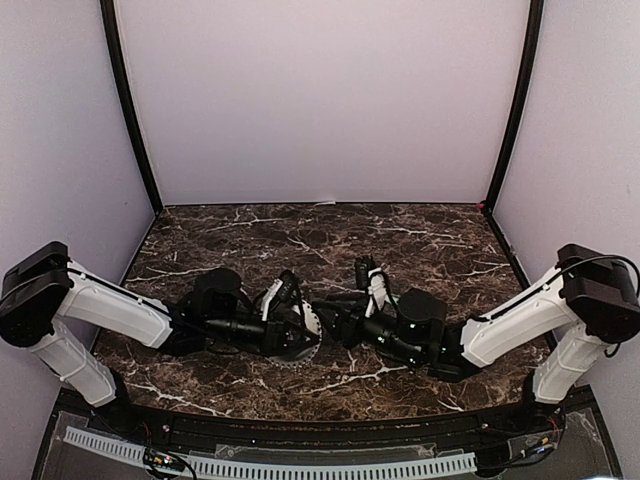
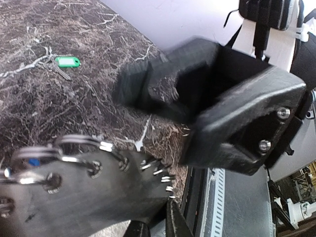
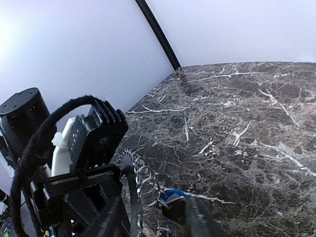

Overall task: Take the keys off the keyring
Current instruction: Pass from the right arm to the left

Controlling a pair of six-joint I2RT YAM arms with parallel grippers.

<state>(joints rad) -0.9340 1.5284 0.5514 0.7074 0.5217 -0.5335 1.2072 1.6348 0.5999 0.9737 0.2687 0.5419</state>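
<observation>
Keyring (image 1: 300, 348) at 6 o'clock of table (image 1: 420, 250), clamped in left gripper (image 1: 282, 325). Right gripper (image 1: 332, 325) at its 3 o'clock, beside blue key (image 3: 172, 197); closure cannot be determined. Pinch key head, work along split ring (image 3: 145, 180), keep keyring braced. Count: one keyring; one green key (image 2: 66, 61) free on table; one blue visible.
</observation>
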